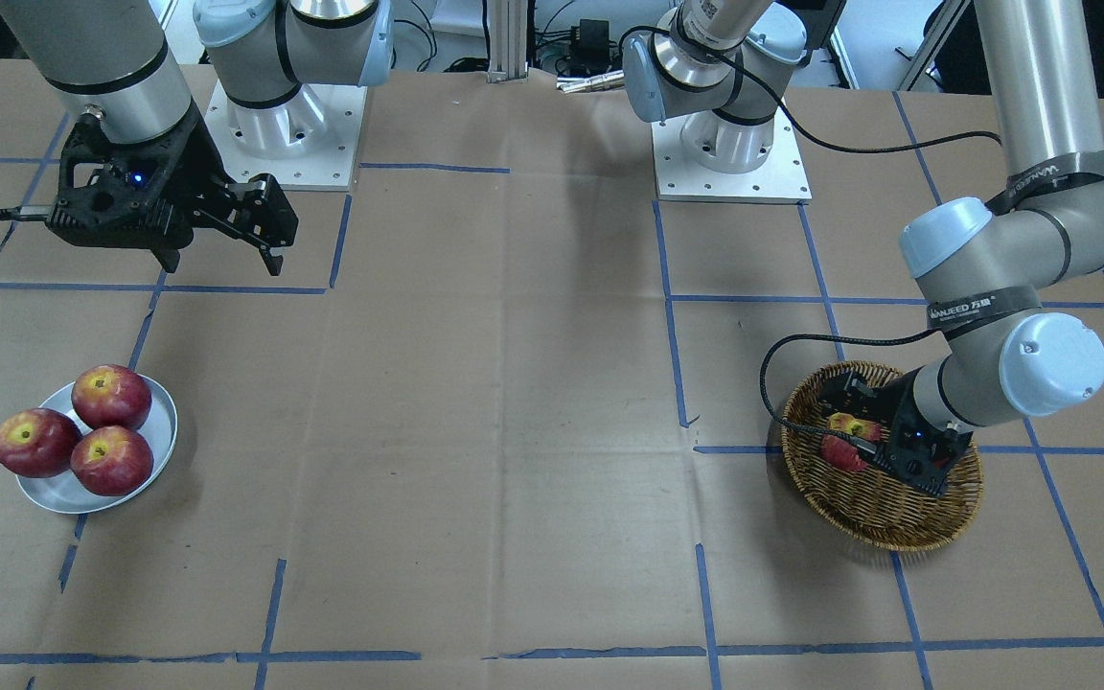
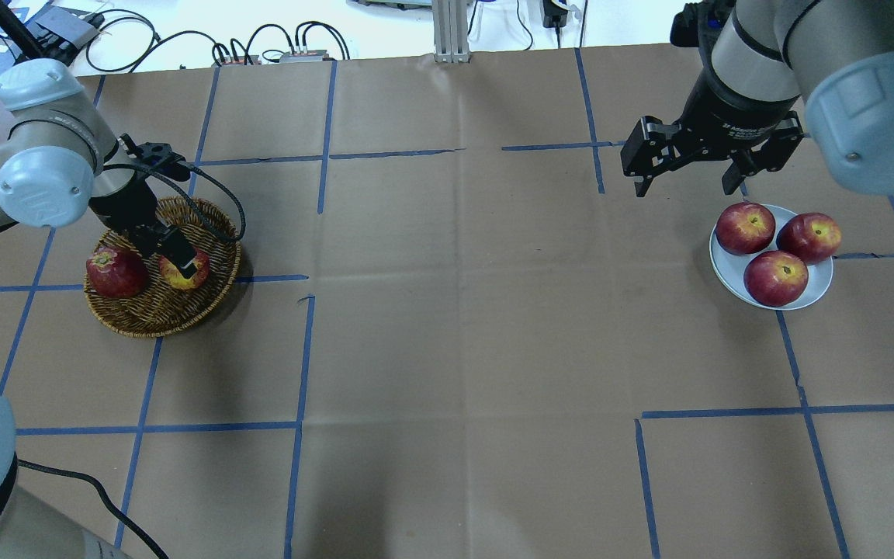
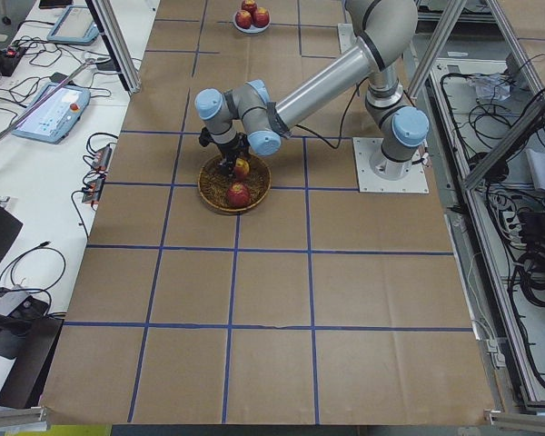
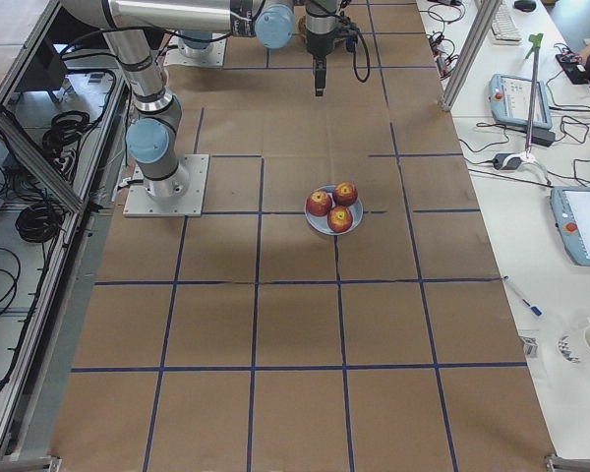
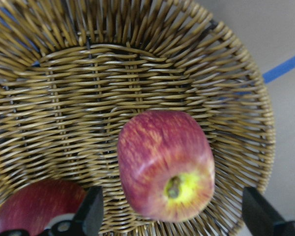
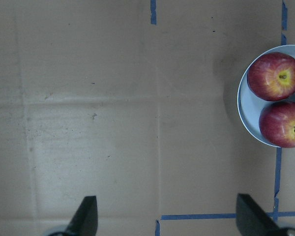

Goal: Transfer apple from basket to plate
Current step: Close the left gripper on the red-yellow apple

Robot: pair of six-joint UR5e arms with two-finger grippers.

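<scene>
The pinkish-red streaked apple [image 2: 185,272] with a yellow stem patch lies in the wicker basket [image 2: 152,322] at the table's left. In the left wrist view the apple [image 5: 164,164] sits between the two spread fingers, and neither touches it. My left gripper [image 2: 183,260] is open and just above the apple, coming down into the basket. The silvery plate [image 2: 726,283] is at the far right. My right gripper [image 2: 684,186] is open and empty, held above the table just beyond the plate.
A darker red apple [image 2: 116,272] lies in the basket beside the streaked one. Three glossy dark-red apples [image 2: 773,276] fill most of the plate. Blue tape lines cross the brown paper-covered table [image 2: 455,310].
</scene>
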